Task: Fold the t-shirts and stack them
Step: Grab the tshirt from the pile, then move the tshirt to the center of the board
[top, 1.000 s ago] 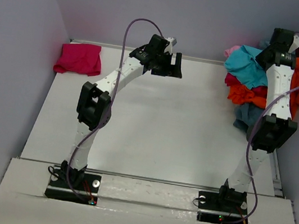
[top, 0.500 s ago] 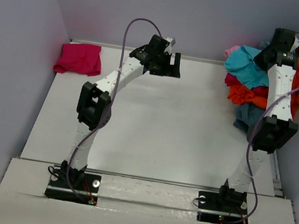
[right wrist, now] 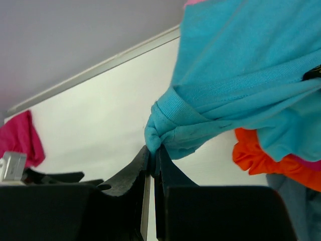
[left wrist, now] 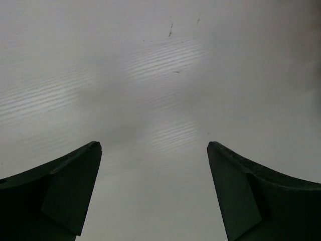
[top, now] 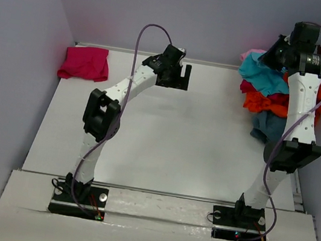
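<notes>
Wide passage over table (top: 194, 138) centre; shirt pile (top: 263, 82) blocks far right corner, magenta shirt (top: 85, 63) far left

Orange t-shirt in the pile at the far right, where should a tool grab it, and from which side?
Take the orange t-shirt by its ruffled edge, probably from above on its left side. That edge juts out there toward the table; the turquoise t-shirt lies behind it and the right arm crosses over the rest.

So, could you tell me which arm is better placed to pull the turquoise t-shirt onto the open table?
Right: the right tool is shut on a bunched fold of the turquoise t-shirt, while the left tool hangs open over bare table, away from the pile.
</notes>
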`<state>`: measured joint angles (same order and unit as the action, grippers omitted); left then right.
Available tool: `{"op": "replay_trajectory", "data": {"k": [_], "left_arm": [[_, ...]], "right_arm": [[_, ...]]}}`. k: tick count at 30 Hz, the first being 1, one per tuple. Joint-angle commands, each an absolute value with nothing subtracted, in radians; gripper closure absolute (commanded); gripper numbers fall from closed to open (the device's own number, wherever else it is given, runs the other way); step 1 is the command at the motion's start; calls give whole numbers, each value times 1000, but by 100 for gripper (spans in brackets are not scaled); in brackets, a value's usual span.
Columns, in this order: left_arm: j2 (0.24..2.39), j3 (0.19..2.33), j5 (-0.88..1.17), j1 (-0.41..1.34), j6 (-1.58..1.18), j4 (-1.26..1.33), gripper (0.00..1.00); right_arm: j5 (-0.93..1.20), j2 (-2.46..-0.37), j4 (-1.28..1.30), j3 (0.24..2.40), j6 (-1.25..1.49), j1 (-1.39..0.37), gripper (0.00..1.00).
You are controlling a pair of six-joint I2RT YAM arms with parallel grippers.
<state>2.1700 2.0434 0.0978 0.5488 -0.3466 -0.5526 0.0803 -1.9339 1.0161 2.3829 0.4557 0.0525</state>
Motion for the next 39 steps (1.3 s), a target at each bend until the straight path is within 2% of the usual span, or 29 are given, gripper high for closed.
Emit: {"op": "replay_trajectory", "data": {"k": [1,17,23,26,39], "left_arm": [[2034,2031,31,580,-321,-584,1],[1859,1829,-66,589,-373,-548,1],[1825,1809,-98,589,-377,-557,1],[1796,1795,-179,589,-382,-561,1],[1622,1605,-245,598,-454,-397,1]], "right_arm": [[224,-1855,1075,2428,419,-23,93],[198,-1710,1172,2402,347,-204,93],[149,-1678,1195,2442,341,-242,93],[123,-1667,1207,2485,341,-264,93],[183,-1493,1149,2425,273,-325,93]]}}
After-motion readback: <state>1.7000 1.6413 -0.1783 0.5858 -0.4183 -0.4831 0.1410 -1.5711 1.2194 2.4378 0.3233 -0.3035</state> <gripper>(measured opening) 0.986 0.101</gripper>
